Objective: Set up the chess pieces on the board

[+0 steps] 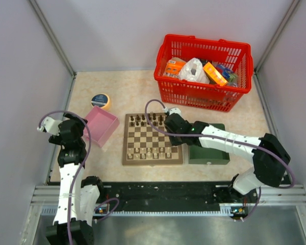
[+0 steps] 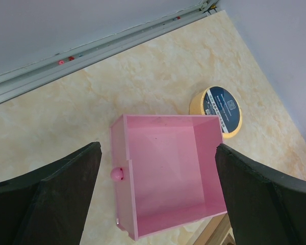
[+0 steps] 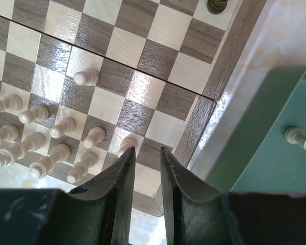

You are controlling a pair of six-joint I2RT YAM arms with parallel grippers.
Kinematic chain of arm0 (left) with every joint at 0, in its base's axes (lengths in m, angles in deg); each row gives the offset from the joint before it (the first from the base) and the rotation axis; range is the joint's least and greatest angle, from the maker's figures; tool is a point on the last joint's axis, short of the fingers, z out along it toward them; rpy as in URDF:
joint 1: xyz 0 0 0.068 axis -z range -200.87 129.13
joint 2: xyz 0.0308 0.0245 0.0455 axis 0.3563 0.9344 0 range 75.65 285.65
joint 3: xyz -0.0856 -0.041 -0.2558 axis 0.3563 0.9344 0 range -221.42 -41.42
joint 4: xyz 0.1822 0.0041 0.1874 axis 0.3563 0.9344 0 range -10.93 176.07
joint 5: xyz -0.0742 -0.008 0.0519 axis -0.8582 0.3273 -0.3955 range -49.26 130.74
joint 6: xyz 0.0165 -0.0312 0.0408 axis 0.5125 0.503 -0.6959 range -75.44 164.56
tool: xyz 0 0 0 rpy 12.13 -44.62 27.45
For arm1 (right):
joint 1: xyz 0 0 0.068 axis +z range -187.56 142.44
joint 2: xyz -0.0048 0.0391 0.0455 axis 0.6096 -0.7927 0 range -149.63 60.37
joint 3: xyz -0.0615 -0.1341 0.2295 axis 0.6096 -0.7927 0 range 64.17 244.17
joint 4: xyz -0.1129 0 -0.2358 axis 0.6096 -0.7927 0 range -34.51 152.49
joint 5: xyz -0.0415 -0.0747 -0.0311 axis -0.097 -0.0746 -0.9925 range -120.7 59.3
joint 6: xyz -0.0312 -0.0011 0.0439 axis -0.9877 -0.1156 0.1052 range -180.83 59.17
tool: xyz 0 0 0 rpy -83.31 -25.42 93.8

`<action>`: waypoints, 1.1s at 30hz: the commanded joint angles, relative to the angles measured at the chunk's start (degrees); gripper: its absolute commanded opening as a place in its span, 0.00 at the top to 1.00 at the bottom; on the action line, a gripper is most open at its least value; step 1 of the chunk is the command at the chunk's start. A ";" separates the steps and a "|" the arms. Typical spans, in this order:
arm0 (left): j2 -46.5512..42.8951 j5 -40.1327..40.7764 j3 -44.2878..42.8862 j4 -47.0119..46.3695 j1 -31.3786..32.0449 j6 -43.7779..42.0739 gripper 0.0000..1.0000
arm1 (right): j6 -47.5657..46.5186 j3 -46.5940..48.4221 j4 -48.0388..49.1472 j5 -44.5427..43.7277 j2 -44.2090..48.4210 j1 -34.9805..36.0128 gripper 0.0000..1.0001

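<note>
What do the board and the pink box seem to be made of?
The board: likely wood with glossy varnish; grain lines and glare show on its squares. The pink box: probably plastic or painted wood, matte; smooth uniform colour, no grain.

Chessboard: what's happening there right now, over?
Left tool open, beside pink box. Right tool nearly closed over right edge of board, grip unclear. One pale piece on green tray. Nothing blocking.

One pale chess piece [image 3: 130, 141] sits mostly hidden behind the right tool [image 3: 147, 150]'s finger.
</note>
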 commanded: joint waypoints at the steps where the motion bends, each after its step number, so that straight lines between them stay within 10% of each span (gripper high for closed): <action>1: -0.73 0.89 0.12 -1.47 -0.40 -0.32 0.01 | -1.40 1.53 2.47 0.94 -2.00 -0.60 0.74; 33: -0.46 1.07 -0.32 -1.82 -0.49 -0.67 0.01 | -6.15 16.56 5.46 8.94 -19.22 -0.61 0.60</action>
